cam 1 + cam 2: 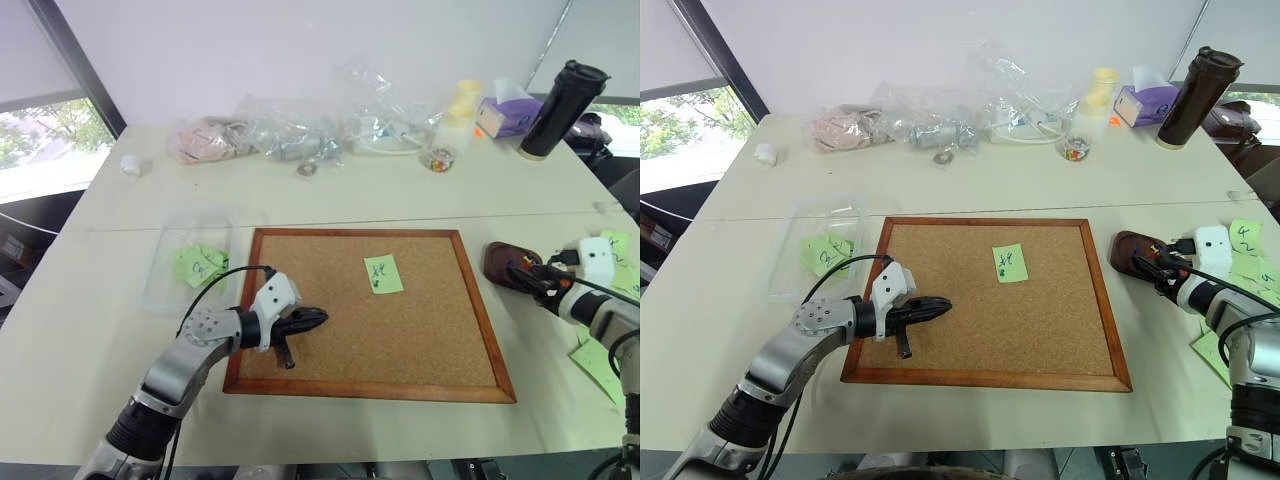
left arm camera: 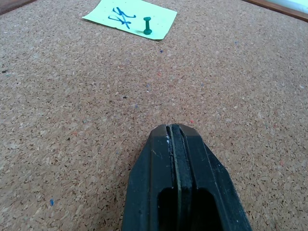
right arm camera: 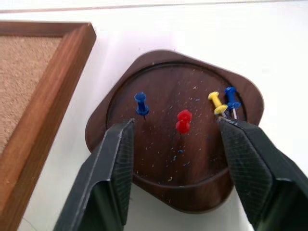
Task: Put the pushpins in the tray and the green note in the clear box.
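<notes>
Left tool (image 2: 174,129): nearest to the camera; its two black fingers are pressed together with nothing between them, and it hangs just over the cork board (image 1: 300,300), near the board's near left corner.
Right tool (image 3: 175,127): fingers half open over the tray, one on each side of the red pin; nothing is pinched.
Tray (image 3: 159,67): small dark brown wooden dish with a shallow rim, on the bench (image 1: 400,190) just beside the right edge of the cork board.
Pushpins: a red pin (image 3: 183,121) in the middle of the tray, a blue pin (image 3: 140,103) on one side, a yellow pin (image 3: 217,102) and a second blue pin (image 3: 231,98) close together on the other side.
Green note (image 2: 131,17): light green square with dark handwritten marks, flat on the cork board, fixed by a green pin (image 2: 147,26) standing upright in it.
Clear box (image 1: 165,262): transparent, shallow, on the bench left of the board; other green notes lie inside it.
</notes>
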Robot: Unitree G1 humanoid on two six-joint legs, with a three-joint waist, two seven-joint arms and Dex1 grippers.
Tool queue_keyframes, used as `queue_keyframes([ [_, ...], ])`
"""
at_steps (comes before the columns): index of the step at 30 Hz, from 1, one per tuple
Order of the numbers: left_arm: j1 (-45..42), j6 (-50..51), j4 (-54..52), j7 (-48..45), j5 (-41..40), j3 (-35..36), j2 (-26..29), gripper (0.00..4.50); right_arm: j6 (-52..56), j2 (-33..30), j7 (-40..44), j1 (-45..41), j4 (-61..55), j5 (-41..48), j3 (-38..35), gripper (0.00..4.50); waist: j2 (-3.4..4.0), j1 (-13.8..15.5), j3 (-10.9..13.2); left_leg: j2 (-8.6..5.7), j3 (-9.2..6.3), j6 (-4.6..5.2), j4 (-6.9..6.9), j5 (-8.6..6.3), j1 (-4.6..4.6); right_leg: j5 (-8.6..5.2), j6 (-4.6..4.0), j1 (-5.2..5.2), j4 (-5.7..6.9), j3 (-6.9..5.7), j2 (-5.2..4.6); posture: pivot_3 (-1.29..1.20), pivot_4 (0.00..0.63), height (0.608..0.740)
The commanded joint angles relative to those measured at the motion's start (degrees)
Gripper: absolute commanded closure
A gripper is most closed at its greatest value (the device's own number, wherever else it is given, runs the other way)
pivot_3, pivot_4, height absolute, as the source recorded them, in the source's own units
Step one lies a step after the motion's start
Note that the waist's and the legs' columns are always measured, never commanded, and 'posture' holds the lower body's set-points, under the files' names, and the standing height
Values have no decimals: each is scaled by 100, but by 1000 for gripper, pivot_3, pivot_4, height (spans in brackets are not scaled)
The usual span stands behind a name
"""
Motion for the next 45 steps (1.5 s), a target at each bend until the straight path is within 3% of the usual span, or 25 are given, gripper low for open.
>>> queue_keyframes([
  [1,144,125,235,-19,113,-132,46,4500,146,-172,26,-80,-526,216,-238,1699,0,1,0,0,0,0,0,0,0,0,0,0,0,0,0,0,150,740],
  [9,130,128,235,-34,114,-124,59,4500,1270,-593,331,-80,-1861,1079,-486,1699,4,7,3,1,-2,0,0,0,-4,0,0,-2,-1,1,-1,0,150,740],
  [16,75,87,321,-80,157,-134,57,4500,1843,-317,298,-571,-3253,1832,414,1699,-5,14,8,4,-2,1,0,-1,-4,0,0,-1,-5,0,-1,0,150,740],
  [31,105,-12,376,-34,190,-106,47,4500,518,297,526,-485,-2652,450,2705,1699,-18,14,9,0,-9,3,2,-2,-13,0,0,-3,-16,-8,-2,0,150,740],
  [34,132,-4,332,-18,190,-99,59,4500,331,381,513,-527,-2482,213,2898,2465,-18,9,9,-1,-9,3,2,-1,-13,0,0,-3,-16,-10,0,0,150,740],
  [36,135,5,318,-10,188,-95,66,4500,262,399,576,-533,-2472,144,2965,3429,-18,9,9,-1,-10,3,2,-1,-13,0,0,-4,-15,-11,0,0,150,740],
  [45,159,100,195,42,152,-70,78,4500,148,656,576,-611,-2297,-161,3151,3429,-18,4,9,0,-10,2,2,-1,-13,0,0,-5,-15,-12,0,0,150,740],
])
